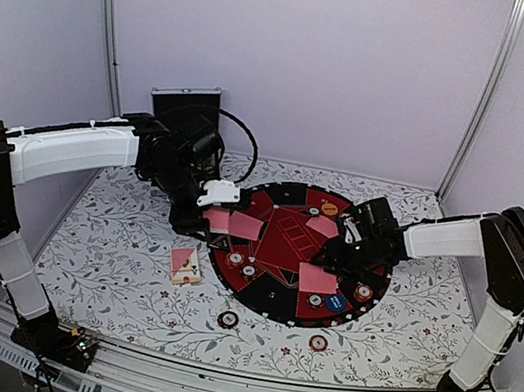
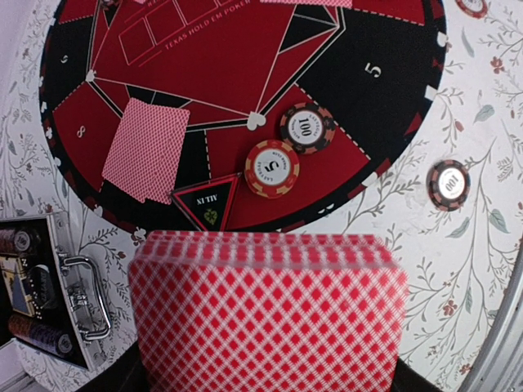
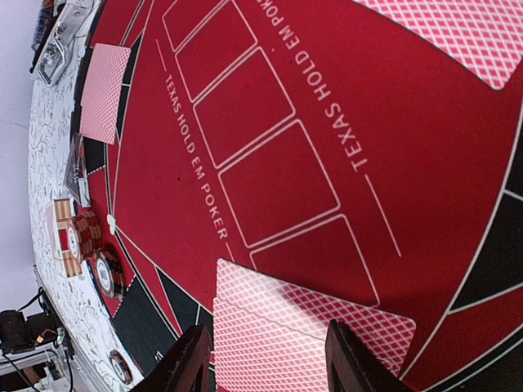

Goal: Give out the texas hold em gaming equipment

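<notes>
My left gripper (image 1: pixel 211 209) is shut on a deck of pink-backed cards (image 2: pixel 270 310) that fills the bottom of the left wrist view and hides its fingers. It hangs over the left rim of the round red and black poker mat (image 1: pixel 268 304). Two dealt cards (image 2: pixel 147 149) lie on the mat beside a 100 chip (image 2: pixel 306 128) and a 5 chip (image 2: pixel 272 168). My right gripper (image 3: pixel 270 363) is open, its fingers (image 3: pixel 192 363) straddling two overlapping face-down cards (image 3: pixel 302 314) on the mat. Another pair of cards (image 1: pixel 323 225) lies at the mat's far side. The small pink box (image 1: pixel 186 266) lies left of the mat.
A black case (image 1: pixel 184 106) stands open behind the left arm. Two chips (image 1: pixel 228 319) (image 1: pixel 318 343) lie on the flowered table in front of the mat. An orange button (image 1: pixel 329 208), a blue button (image 1: pixel 335 298) and more chips (image 1: pixel 364 292) sit on the mat.
</notes>
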Controlling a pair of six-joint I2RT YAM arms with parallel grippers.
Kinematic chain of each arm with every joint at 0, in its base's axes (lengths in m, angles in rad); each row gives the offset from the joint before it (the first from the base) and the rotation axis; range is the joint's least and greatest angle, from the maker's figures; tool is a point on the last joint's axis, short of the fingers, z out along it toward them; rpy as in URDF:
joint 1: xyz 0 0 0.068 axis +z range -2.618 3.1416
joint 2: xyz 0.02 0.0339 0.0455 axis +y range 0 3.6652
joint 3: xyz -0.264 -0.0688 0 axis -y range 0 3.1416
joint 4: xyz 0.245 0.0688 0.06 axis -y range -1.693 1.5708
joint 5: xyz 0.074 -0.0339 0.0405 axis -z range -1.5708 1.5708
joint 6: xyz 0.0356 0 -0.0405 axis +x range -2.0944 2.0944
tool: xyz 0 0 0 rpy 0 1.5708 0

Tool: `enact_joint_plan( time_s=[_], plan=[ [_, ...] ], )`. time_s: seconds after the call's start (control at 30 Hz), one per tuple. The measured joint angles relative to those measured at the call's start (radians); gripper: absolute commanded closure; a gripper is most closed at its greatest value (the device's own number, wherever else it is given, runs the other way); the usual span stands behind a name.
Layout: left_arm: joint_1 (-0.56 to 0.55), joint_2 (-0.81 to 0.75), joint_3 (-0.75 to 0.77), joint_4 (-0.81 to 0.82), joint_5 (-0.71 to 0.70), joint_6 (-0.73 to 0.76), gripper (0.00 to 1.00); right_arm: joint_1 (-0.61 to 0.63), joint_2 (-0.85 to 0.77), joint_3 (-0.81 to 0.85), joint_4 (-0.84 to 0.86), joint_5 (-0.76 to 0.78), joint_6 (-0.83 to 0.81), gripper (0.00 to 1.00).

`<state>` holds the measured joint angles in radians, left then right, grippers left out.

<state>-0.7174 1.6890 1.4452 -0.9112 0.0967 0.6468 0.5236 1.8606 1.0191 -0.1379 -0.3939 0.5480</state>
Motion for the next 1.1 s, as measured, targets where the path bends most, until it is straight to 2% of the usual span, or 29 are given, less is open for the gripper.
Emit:
enact_joint_plan(
  time_s=[0.27,0.57,0.73,1.1],
  plan=[
    [0.0,0.0,0.0,0.0,0.0,0.0,1.0,0.0,-0.025,0.011,-0.058,-0.003,0.0,0.48],
    [0.0,0.0,0.0,0.0,-0.001,0.0,1.0,0.0,0.039,0.156,-0.038,-0.014,0.002,0.48],
    [0.0,0.0,0.0,0.0,-0.001,0.0,1.0,0.0,0.096,0.131,-0.032,-0.016,0.005,0.49],
    [0.0,0.0,0.0,0.0,-0.001,0.0,1.0,0.0,0.062,0.039,0.069,-0.024,0.005,0.49]
  ],
)
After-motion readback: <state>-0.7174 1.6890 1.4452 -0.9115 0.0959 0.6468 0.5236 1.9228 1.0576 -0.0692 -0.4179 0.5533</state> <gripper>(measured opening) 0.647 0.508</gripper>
